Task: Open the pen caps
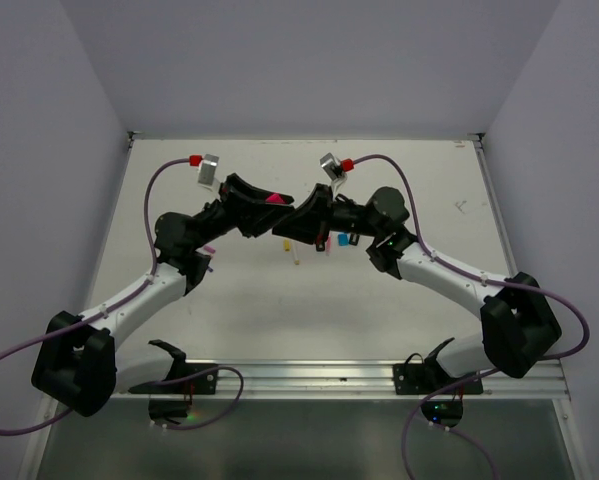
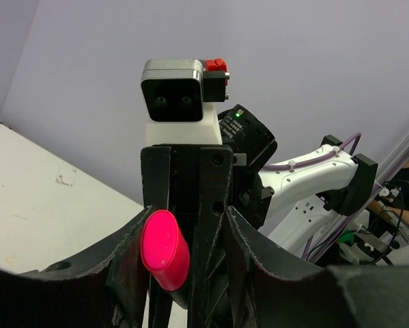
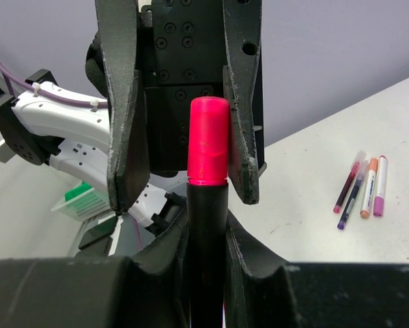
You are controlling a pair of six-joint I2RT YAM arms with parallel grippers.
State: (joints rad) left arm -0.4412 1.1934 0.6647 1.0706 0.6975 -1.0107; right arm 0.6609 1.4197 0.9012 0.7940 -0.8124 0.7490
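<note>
My right gripper [image 3: 207, 229] is shut on the black body of a stubby highlighter [image 3: 207, 260] and holds it above the table's middle. Its pink cap [image 3: 208, 140] sits on the body, with the seam showing. My left gripper [image 2: 188, 219] is open around the pink cap [image 2: 164, 249]. One of its fingers [image 3: 240, 102] touches the cap and the other stands apart. In the top view the left gripper [image 1: 264, 203] and right gripper [image 1: 297, 215] meet tip to tip, with the cap [image 1: 274, 200] between them.
Several thin capped pens [image 3: 360, 188] lie side by side on the white table [image 3: 341, 239]. In the top view a yellowish pen [image 1: 294, 250] and orange-capped [image 1: 324, 241] and blue-capped [image 1: 342, 240] highlighters lie under the right arm. Pink pens [image 1: 208, 252] lie by the left arm.
</note>
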